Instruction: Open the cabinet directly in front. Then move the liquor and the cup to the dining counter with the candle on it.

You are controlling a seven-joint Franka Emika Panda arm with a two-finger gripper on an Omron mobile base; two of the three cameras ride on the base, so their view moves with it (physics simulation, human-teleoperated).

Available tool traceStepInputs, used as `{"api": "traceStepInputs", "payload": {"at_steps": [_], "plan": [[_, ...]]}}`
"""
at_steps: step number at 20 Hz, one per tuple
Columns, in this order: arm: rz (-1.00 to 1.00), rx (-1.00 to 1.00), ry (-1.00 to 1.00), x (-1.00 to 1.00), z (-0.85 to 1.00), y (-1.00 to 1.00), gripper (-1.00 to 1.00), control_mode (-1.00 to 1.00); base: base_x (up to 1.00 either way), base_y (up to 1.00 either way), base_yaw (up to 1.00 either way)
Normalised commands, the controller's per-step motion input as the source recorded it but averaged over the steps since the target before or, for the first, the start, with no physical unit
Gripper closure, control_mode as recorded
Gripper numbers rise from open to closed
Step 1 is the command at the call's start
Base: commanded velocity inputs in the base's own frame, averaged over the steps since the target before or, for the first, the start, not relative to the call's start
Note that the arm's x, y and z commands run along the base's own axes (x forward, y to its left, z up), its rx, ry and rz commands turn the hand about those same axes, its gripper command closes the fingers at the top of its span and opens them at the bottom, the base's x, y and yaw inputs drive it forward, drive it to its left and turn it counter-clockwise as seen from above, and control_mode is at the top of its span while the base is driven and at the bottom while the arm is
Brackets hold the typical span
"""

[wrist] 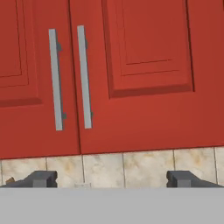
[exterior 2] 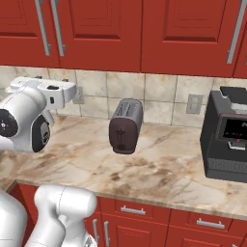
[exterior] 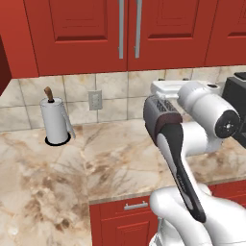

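The red wall cabinet (exterior: 96, 33) hangs above the worktop with both panelled doors shut. Its two long silver bar handles (exterior: 129, 29) stand side by side at the centre seam. In the hand view the cabinet (wrist: 144, 57) is straight ahead and its handles (wrist: 70, 78) lie left of centre. My gripper (wrist: 113, 179) is open, fingertips (wrist: 41, 178) wide apart, below the doors' lower edge and some way off from them, with nothing between them. The liquor and the cup are hidden. The dining counter and the candle are out of view.
A paper-towel roll (exterior: 55, 122) stands at the back left of the marble worktop (exterior: 110, 153). A dark toaster (exterior 2: 126, 126) sits mid-counter and a black appliance (exterior 2: 226, 140) at the right. Red drawers (exterior 2: 132, 211) run below. My folded arm (exterior: 192, 144) hangs over the counter's front.
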Motion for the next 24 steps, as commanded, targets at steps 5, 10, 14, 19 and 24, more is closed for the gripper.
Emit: {"api": "traceStepInputs", "payload": {"at_steps": [5, 10, 14, 19, 24], "plan": [[0.0, 0.0, 0.0, 0.06, 0.31, 0.24, -1.0, -1.0, 0.0, 0.0, 0.0], [0.0, 0.0, 0.0, 0.22, 0.54, 0.21, -1.0, -1.0, 0.0, 0.0, 0.0], [0.0, 0.0, 0.0, 0.39, 0.54, 0.03, -1.0, -1.0, 0.0, 0.0, 0.0], [0.0, 0.0, 0.0, 0.54, 0.47, 0.0, -1.0, -1.0, 0.0, 0.0, 0.0], [0.02, 0.0, 0.0, 0.64, 0.09, 0.17, -1.0, -1.0, 0.0, 0.0, 0.0]]}}
